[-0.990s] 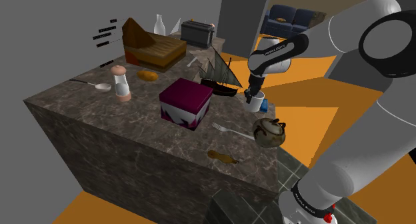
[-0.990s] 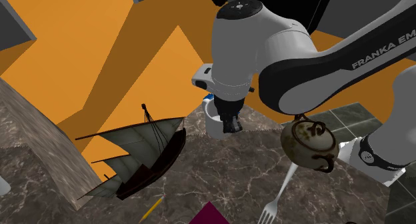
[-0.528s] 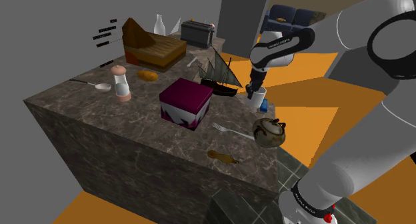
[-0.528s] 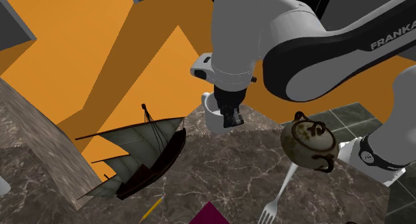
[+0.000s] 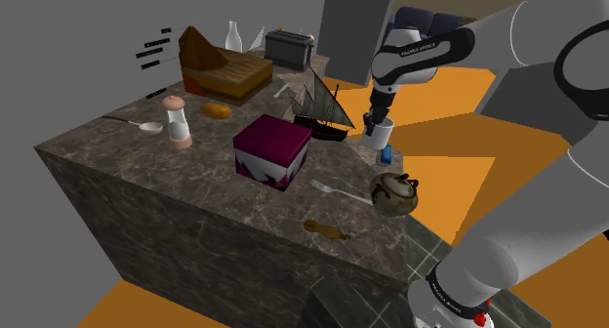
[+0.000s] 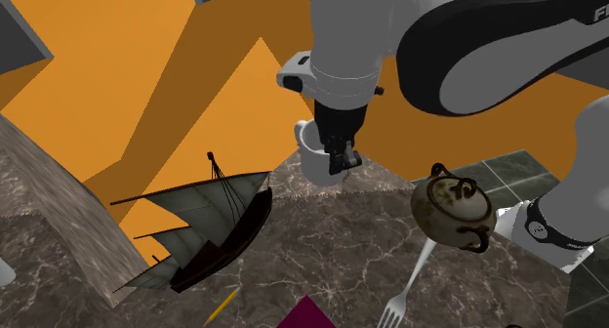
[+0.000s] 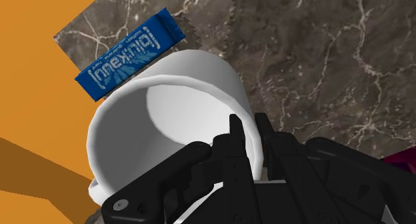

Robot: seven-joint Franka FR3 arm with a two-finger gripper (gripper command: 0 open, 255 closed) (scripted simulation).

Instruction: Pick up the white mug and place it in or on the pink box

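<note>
Clamped the all-black two-finger gripper (image 7: 248, 126) onto the plain white mug (image 7: 167, 116), and cleanly too: slipped one finger inside the cup, set the other against the outer wall, pinched the rim between them. Closed down almost fully, parted by no more than the thickness of that wall. Held the mug (image 5: 381, 138) upright under the gripper (image 5: 375, 127), mouth up, above the corner of the dark veined marble counter (image 5: 215, 209) at the shoulder view's right. Looked clear of the stone there; harder to swear to in the second exterior view, with the mug (image 6: 312, 155) overlapping both the counter (image 6: 322, 258) and the orange floor (image 6: 146, 62) behind.

Spotted a flat blue packet with white lettering (image 7: 130, 55) lying on that corner, just beside the mug from the wrist, and saw the packet (image 5: 386, 155) just under the mug from the shoulder.

Found the pink box (image 5: 271, 150), a deep magenta cube with a white pattern on its side, sitting mid-counter, well apart from the mug, toward the shoulder view's left. Picked out a dark model sailing ship (image 5: 320, 109) standing between the two, a little farther back. Caught a round brown teapot (image 5: 395, 191) near the counter's near edge, with a silver fork (image 5: 337, 191) just beside it, tines toward the box.
</note>
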